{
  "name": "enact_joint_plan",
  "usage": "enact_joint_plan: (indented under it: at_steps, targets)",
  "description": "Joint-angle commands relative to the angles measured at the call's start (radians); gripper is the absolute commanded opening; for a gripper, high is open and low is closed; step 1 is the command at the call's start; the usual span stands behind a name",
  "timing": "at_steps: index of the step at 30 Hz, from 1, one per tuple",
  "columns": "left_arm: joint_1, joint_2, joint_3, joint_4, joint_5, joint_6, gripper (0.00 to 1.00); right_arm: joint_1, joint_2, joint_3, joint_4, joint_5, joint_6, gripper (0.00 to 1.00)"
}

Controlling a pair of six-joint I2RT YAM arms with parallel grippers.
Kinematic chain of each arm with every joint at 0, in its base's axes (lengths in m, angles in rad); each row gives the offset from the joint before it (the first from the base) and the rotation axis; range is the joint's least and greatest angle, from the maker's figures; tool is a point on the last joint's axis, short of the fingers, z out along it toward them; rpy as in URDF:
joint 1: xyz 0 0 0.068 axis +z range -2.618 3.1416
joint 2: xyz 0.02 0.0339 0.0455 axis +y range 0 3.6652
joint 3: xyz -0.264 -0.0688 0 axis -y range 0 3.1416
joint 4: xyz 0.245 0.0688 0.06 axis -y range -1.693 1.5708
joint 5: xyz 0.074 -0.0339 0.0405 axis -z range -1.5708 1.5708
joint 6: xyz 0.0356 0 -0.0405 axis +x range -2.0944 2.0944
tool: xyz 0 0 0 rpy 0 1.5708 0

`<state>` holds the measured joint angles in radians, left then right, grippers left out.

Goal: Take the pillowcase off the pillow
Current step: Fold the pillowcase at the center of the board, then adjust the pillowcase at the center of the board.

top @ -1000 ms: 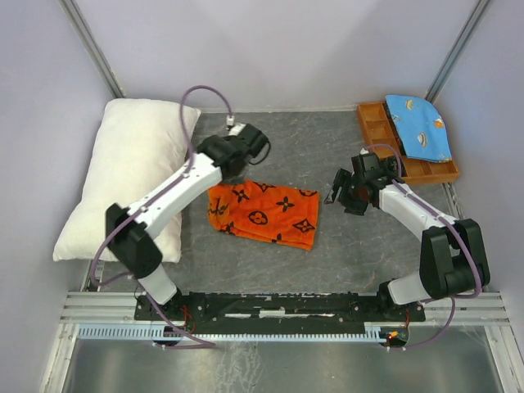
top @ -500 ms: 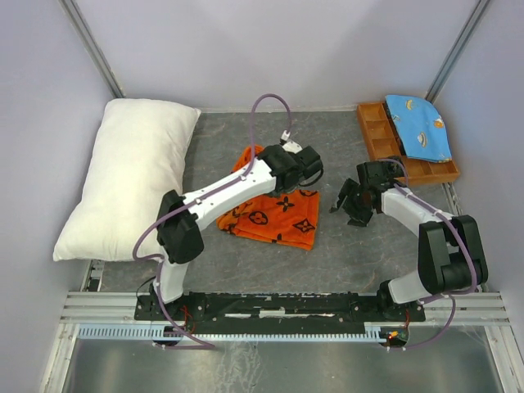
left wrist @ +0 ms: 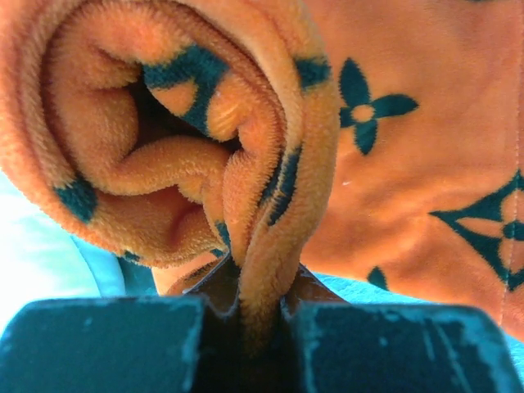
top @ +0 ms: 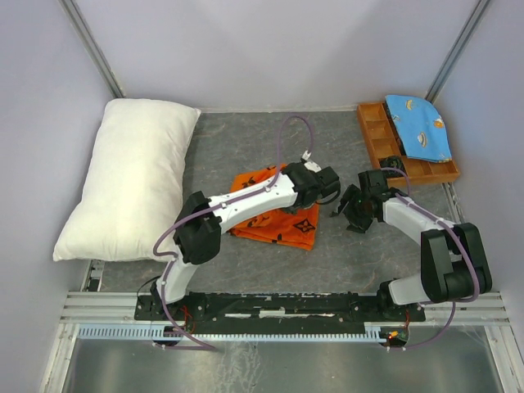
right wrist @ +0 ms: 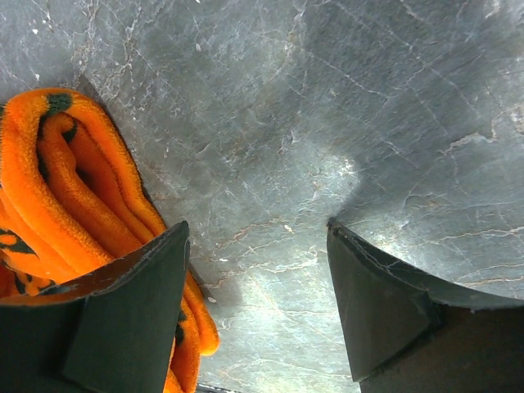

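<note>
The white pillow (top: 131,176) lies bare along the left side of the table, apart from both arms. The orange pillowcase (top: 274,225) with black motifs sits crumpled mid-table, partly under the left arm. My left gripper (top: 332,187) is at its right end. In the left wrist view this gripper (left wrist: 262,296) is shut on a pinched fold of the pillowcase (left wrist: 409,164), and the fabric rolls up in front of it. My right gripper (top: 345,206) hangs open just right of the cloth. Its jaws (right wrist: 258,233) frame bare table, with the pillowcase edge (right wrist: 49,180) by the left finger.
An orange compartment tray (top: 370,131) stands at the back right with a light-blue patterned cloth (top: 419,127) lying over it. Pale walls and slanted metal posts close in the grey stone-look table (top: 246,147). A metal rail runs along the near edge.
My left arm has swung right from beside the pillow across the pillowcase, pulling a fold of it rightward and bunching the cloth. The right gripper has shifted slightly, staying open.
</note>
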<state>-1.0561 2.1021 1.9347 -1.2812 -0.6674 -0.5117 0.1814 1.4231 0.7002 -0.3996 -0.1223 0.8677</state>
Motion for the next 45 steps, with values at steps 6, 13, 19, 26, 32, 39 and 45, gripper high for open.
enact_joint_plan:
  at_steps: [6,13,19,26,32,39,45]
  targets:
    - [-0.026,0.045,-0.008,0.098,0.086,-0.032,0.09,0.005,0.008,-0.055,0.024,0.033,0.009,0.76]
    - [-0.026,-0.042,-0.036,0.281,0.354,0.02,0.91,0.005,0.032,-0.042,0.03,0.017,-0.026,0.76]
    - [0.076,-0.332,-0.307,0.674,0.892,0.034,0.99,0.002,-0.009,-0.006,0.013,0.035,-0.059,0.77]
    - [0.373,-0.618,-0.696,0.842,0.942,-0.007,0.64,0.13,-0.13,0.193,-0.089,0.098,-0.217,0.75]
    - [0.412,-0.682,-0.839,0.858,0.861,0.005,0.54,0.278,-0.106,0.289,-0.006,-0.014,-0.246,0.81]
    - [0.426,-0.707,-0.921,0.891,0.856,0.008,0.51,0.381,0.035,0.323,0.055,-0.063,-0.224,0.87]
    - [0.457,-0.738,-0.944,0.874,0.859,0.036,0.51,0.384,0.126,0.351,0.043,-0.087,-0.226,1.0]
